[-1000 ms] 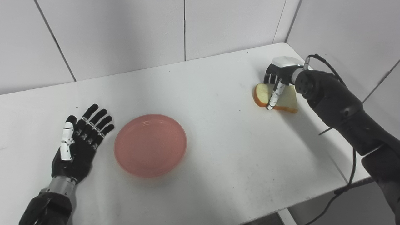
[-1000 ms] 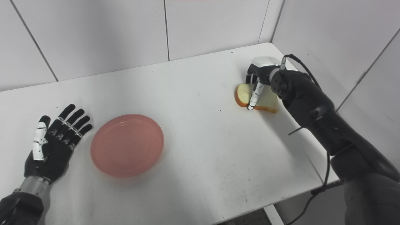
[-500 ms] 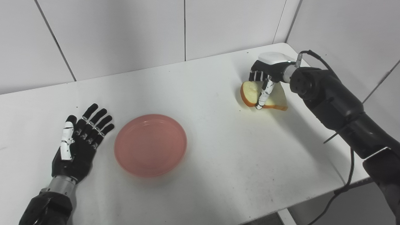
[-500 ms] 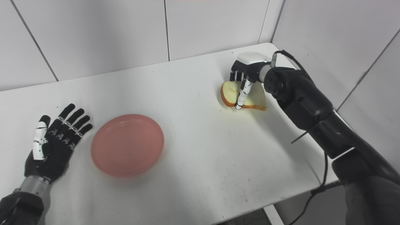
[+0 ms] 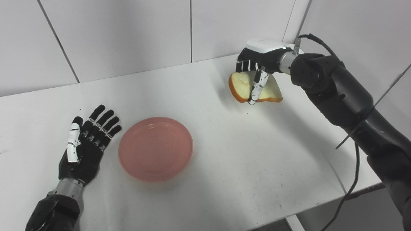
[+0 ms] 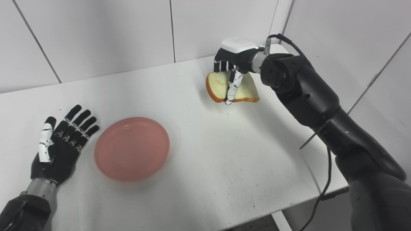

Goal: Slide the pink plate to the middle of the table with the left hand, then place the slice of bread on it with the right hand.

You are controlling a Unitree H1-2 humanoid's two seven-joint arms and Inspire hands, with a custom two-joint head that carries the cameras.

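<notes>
Your right hand has lifted the pale slice of bread with the orange-brown crust off the white tabletop and carried it to the left, away from the far right corner where it lay a second ago; its shadow now falls on the tabletop below. This means the pick is done and the carrying toward the round pink plastic plate has begun. The fingers are closed on the bread: the white-jointed one crosses its front face and the dark ones curl over its top edge, so the slice hangs tilted under the palm. The plate lies left of the middle, well apart from the bread. Your left hand rests flat just beside the plate, fingers spread and holding nothing.
</notes>
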